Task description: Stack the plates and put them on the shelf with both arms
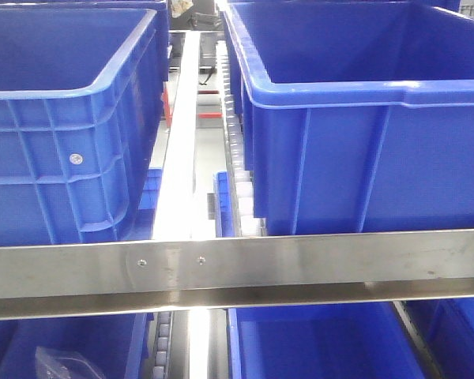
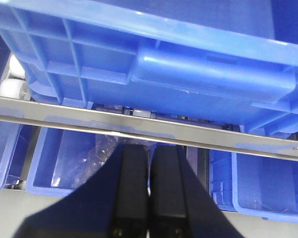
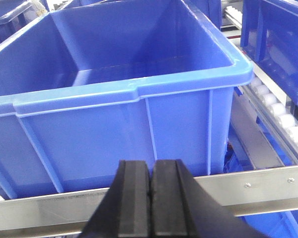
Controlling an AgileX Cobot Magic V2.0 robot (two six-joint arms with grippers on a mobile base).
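The plates are out of view in every frame. My left gripper [image 2: 149,148] is shut, its two black fingers pressed together with nothing between them, pointing at a steel shelf rail [image 2: 139,130] under a blue bin [image 2: 179,74]. My right gripper [image 3: 151,166] is also shut and empty, in front of a steel rail [image 3: 268,186] that carries a large blue bin [image 3: 119,84]. Neither arm shows in the front view.
The front view shows a rack: a steel crossbar [image 1: 237,268], two large blue bins [image 1: 55,118] [image 1: 363,118] on roller tracks [image 1: 235,150], and more blue bins [image 1: 316,343] below. A clear plastic bag [image 2: 102,153] lies in a lower bin. White rollers [image 3: 280,114] run at the right.
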